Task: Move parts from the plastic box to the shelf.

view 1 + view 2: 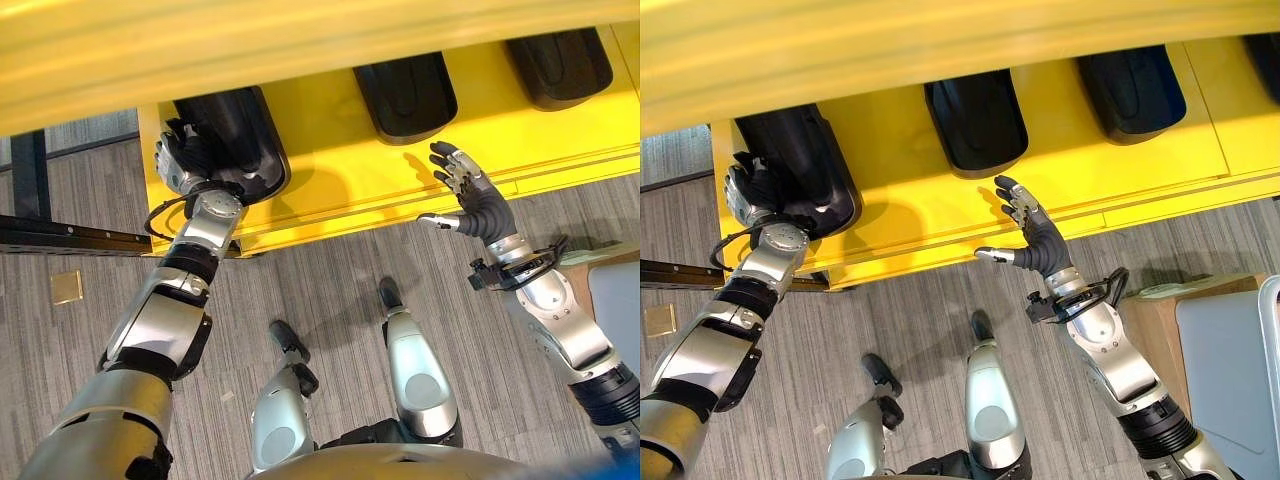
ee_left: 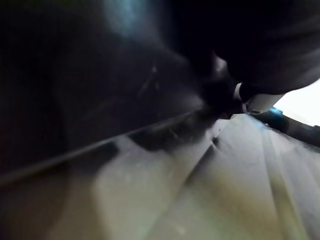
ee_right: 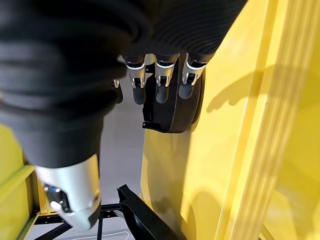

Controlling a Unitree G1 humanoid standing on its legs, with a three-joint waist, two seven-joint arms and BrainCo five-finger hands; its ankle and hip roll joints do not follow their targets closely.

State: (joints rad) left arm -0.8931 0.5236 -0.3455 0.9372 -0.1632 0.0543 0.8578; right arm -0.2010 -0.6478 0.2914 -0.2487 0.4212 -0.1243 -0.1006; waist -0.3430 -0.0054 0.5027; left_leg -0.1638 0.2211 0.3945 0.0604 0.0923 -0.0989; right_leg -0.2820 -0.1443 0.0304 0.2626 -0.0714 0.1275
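Now your left hand (image 1: pixel 180 160) is at the near end of a black moulded part (image 1: pixel 235 135) that lies at the left end of the yellow shelf (image 1: pixel 340 175). The dark fingers sit against the part's side and rim, but the part is dark too, and from the head views you cannot tell whether they are curled round it or only resting on it. The left wrist view gives no help (it shows a dark surface very close and a pale one below it).

Your right hand (image 1: pixel 1032 232) hangs in front of the shelf's front edge, apart from everything. Its fingers are straight and spread, the thumb stands out to the side, and it holds nothing. Three more black parts lie further along the shelf, well apart from each other. At the lower right you see a corner of a grey plastic box (image 1: pixel 1225 370), just beside a brown carton (image 1: pixel 1150 320).

My judgement is that the left part is being set down, and the risk is in the release. Its near end lies close to the shelf's front edge, so if you pull the hand back while a finger is hooked on the rim, the part may slide forward and tip off. A sideways push could also turn it toward the shelf's left end. Open the fingers fully first, then draw straight back
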